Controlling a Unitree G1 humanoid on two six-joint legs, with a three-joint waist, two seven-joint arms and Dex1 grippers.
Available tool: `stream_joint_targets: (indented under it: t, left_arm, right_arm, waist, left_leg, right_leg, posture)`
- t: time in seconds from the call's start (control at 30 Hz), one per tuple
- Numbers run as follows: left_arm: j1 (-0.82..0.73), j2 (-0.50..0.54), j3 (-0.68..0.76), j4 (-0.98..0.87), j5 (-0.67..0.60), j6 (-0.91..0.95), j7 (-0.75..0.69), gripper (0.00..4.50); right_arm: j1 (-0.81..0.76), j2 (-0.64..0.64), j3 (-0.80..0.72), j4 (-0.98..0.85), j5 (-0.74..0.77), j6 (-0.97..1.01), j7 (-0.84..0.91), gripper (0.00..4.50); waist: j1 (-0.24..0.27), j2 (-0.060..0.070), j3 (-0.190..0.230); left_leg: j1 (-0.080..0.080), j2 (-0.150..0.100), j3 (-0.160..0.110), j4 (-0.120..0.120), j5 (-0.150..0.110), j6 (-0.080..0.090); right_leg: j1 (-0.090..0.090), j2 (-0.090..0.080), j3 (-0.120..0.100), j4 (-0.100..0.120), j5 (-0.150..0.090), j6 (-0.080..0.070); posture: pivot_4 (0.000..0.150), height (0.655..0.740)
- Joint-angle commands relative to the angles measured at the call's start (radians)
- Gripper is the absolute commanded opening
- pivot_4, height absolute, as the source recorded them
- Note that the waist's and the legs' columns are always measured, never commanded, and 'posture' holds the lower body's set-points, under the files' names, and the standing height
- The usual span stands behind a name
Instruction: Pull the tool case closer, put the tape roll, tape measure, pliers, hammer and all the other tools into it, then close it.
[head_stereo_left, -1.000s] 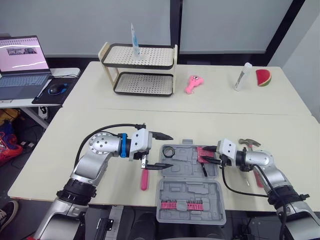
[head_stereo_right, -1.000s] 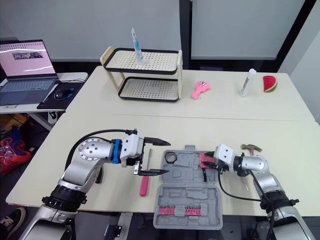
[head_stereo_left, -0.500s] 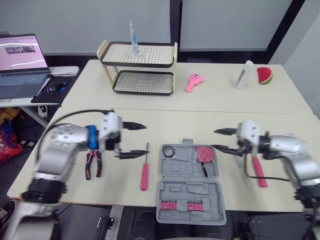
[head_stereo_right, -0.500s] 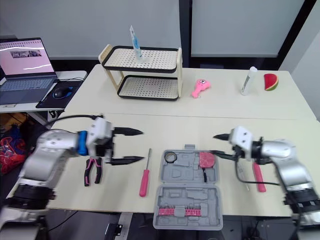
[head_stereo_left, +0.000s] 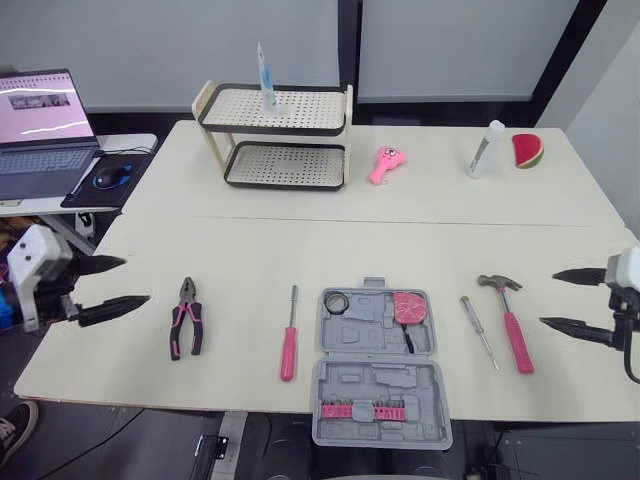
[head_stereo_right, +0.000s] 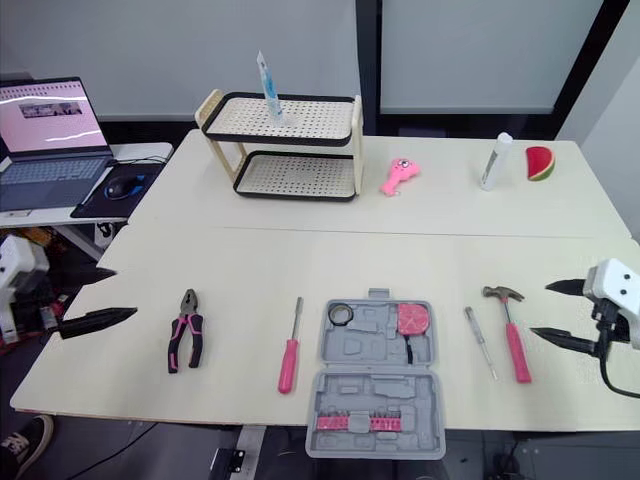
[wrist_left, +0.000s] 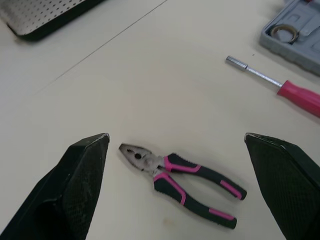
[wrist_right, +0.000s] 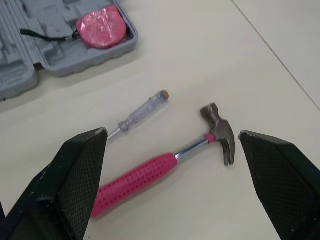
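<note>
The grey tool case (head_stereo_left: 378, 388) lies open at the table's front centre. A tape roll (head_stereo_left: 337, 302) and a pink tape measure (head_stereo_left: 408, 308) sit in its far half. On the table to its left lie a pink-handled screwdriver (head_stereo_left: 289, 335) and pink-and-black pliers (head_stereo_left: 186, 320). To its right lie a slim clear screwdriver (head_stereo_left: 478, 331) and a pink-handled hammer (head_stereo_left: 512, 325). My left gripper (head_stereo_left: 135, 281) hangs open at the table's left edge, left of the pliers (wrist_left: 182, 175). My right gripper (head_stereo_left: 548, 297) is open and empty at the right edge, beyond the hammer (wrist_right: 170, 165).
At the back stand a two-tier black rack (head_stereo_left: 280, 135), a pink toy (head_stereo_left: 385, 165), a white bottle (head_stereo_left: 487, 150) and a watermelon slice (head_stereo_left: 527, 152). A laptop (head_stereo_left: 40, 130) sits on a side table to the left.
Both arms have pulled outward from the case to the table's side edges. The right gripper opened and left the tape measure in the case.
</note>
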Motion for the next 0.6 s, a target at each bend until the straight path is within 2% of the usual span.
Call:
stream_joint_targets:
  t: [0.03,0.23,0.43,0.5,0.6]
  left_arm:
    - [0.009,0.025,0.027,0.08,0.027,-0.074,-0.005,4.5]
    - [-0.001,0.006,0.023,0.095,0.028,-0.106,0.011,4.5]
    - [0.01,-0.01,0.035,0.046,0.017,-0.06,0.063,4.5]
    - [0.072,-0.018,0.085,-0.017,-0.01,-0.006,0.086,4.5]
    - [0.245,-0.067,0.2,-0.179,-0.061,0.097,0.13,4.5]
  right_arm:
    - [0.0,0.0,-0.026,0.04,-0.01,-0.05,-0.002,4.48]
    - [-0.028,0.018,-0.011,0.046,-0.017,-0.061,-0.031,4.48]
    - [-0.106,0.055,0.054,-0.013,-0.012,-0.023,-0.061,4.48]
    - [-0.166,0.086,0.089,-0.072,0.016,0.029,-0.079,4.48]
    - [-0.305,0.164,0.175,-0.184,0.067,0.133,-0.103,4.48]
  waist:
    - [0.0,0.0,0.0]
    - [0.001,0.0,0.0]
    - [-0.002,0.0,0.0]
    - [-0.008,0.0,0.0]
    - [-0.029,0.001,0.001]
  left_leg:
    - [0.0,0.0,0.0,0.0,0.0,0.0]
    - [0.0,0.0,0.0,0.0,0.0,0.0]
    - [0.0,0.001,0.001,0.0,0.0,0.0]
    - [-0.001,0.001,0.001,0.0,0.0,0.0]
    - [0.0,0.002,0.001,0.0,0.0,0.0]
  right_leg:
    - [0.0,0.0,0.0,0.0,0.0,0.0]
    - [0.0,0.0,0.0,0.0,0.0,0.0]
    - [-0.001,0.0,0.0,0.001,0.0,0.0]
    - [-0.001,0.0,0.0,0.001,0.0,0.0]
    - [-0.002,-0.002,0.003,0.001,0.0,0.0]
  posture:
    - [0.15,0.74]
    - [0.15,0.74]
    - [0.15,0.74]
    - [0.15,0.74]
    - [0.15,0.74]
